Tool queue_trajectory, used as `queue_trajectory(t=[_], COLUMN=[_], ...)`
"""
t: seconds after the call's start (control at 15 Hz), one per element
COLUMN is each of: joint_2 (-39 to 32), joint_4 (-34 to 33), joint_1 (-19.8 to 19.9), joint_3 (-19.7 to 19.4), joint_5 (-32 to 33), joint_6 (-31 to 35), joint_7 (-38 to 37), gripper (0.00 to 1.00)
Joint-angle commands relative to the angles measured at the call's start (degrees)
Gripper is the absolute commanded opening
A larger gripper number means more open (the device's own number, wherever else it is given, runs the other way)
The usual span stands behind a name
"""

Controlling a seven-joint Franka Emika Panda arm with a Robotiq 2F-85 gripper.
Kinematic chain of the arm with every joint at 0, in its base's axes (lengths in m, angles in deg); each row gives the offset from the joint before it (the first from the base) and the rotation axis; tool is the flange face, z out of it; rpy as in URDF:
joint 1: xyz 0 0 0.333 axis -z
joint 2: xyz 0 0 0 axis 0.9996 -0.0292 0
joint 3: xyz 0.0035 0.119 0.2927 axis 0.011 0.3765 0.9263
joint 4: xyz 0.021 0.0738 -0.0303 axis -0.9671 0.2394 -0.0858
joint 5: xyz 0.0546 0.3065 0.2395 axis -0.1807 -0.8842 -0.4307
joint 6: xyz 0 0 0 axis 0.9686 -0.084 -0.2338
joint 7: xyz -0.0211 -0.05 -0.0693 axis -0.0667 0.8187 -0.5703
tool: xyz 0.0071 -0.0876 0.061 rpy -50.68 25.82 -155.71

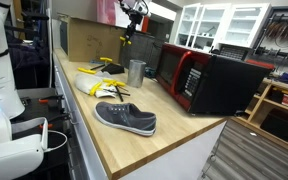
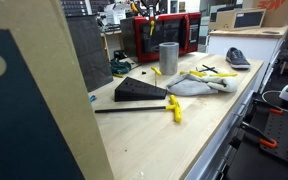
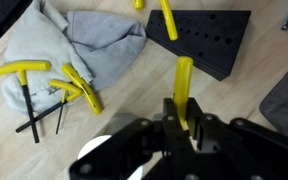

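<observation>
Black, blocky fingers (image 3: 170,115)

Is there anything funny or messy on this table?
Yes. A gray shoe lies on the workbench, odd among tools. Yellow-handled keys lie scattered on a crumpled cloth, not slotted in the black holder. The hand holds one yellow key.

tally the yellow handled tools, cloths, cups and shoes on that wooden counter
yellow-handled tools: 6 (1 held in the gripper, 3 on the cloth, 2 by the top edge of the wrist view)
grey cloth: 1
metal cup: 1
grey shoe: 1
total: 9
</observation>
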Motion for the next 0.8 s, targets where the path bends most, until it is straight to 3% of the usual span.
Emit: queue_trajectory(t=[0.0,0.47,0.67,0.73], joint_2=[-1.0,-3.6,-5.5,-3.7], joint_4=[-3.4,-5.7,-7.3,-4.1], joint_1=[-3.1,-8.0,-7.7,-8.1], joint_3=[0.5,1.5,1.8,1.8], joint_5=[3.4,10.5,10.5,10.6], joint_6=[-0.9,-1.0,-3.4,-0.5], joint_7=[-4.6,-11.2,-8.9,-9.9], gripper=[0.04,0.04,0.04,0.16])
